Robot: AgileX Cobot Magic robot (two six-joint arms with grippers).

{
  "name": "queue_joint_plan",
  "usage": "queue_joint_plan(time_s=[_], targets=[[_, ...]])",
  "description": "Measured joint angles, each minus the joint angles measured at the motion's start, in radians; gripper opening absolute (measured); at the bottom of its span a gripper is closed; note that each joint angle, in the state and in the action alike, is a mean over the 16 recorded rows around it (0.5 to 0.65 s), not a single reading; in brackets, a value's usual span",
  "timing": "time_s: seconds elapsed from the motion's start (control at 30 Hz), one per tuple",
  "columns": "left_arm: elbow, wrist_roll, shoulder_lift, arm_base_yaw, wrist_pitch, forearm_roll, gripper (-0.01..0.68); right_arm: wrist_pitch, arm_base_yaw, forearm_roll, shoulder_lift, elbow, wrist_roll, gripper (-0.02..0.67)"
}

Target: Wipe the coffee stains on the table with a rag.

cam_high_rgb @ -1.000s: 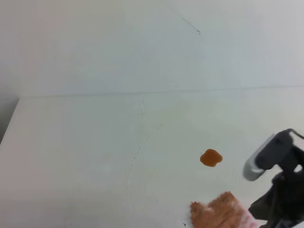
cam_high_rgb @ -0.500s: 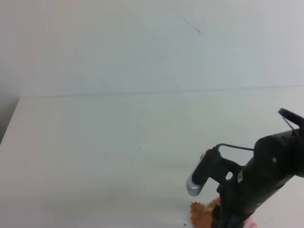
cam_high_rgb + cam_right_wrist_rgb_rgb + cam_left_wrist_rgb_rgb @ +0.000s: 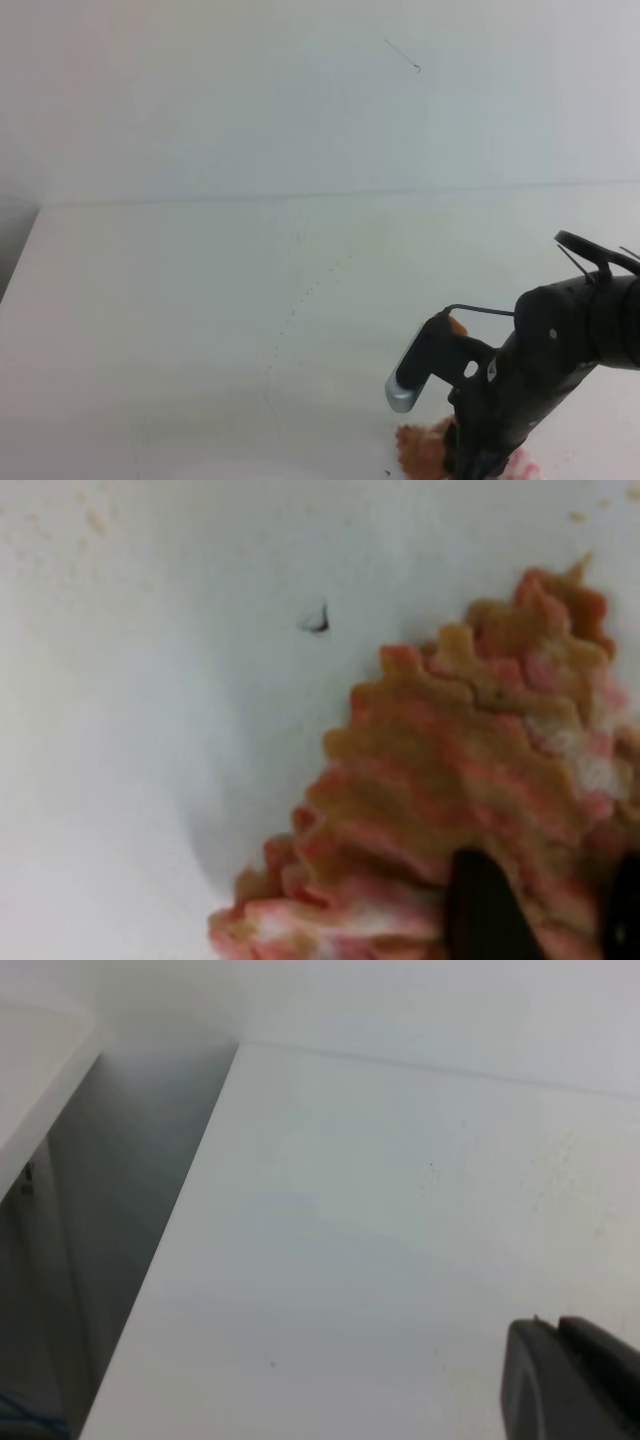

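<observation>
My left gripper showed only a dark corner at 5 o'clock; I couldn't tell its state. My right gripper stood parted over the rag, low at 5 o'clock on the surface.

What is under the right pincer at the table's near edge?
The rag lies under the right pincer on the white table, its zigzag edge showing. The arm covers most of the rag and nearly all of the coffee stain.

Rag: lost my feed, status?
Right gripper down on rag, grip unconfirmed. Left gripper idle, jaws unclear. Stain mostly hidden by the arm.
</observation>
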Motion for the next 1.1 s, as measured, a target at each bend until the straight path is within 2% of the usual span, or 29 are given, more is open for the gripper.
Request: queue_joint_plan(time_s=[0.23, 0.43, 0.77, 1.1], targets=[[0.0, 0.0, 0.0, 0.0, -0.001, 0.0, -0.003, -0.005, 0.0, -0.005, 0.012, -0.004, -0.007, 0.116], [0.0, 0.0, 0.0, 0.0, 0.002, 0.0, -0.003, -0.008, 0.0, -0.005, 0.013, -0.004, -0.002, 0.045], [0.0, 0.0, 0.0, 0.0, 0.009, 0.0, -0.003, 0.014, 0.001, -0.006, 0.016, -0.025, 0.026, 0.03], [0.0, -0.001, 0.0, 0.0, 0.013, 0.0, -0.003, 0.094, 0.004, -0.008, 0.031, -0.118, 0.053, 0.029]])
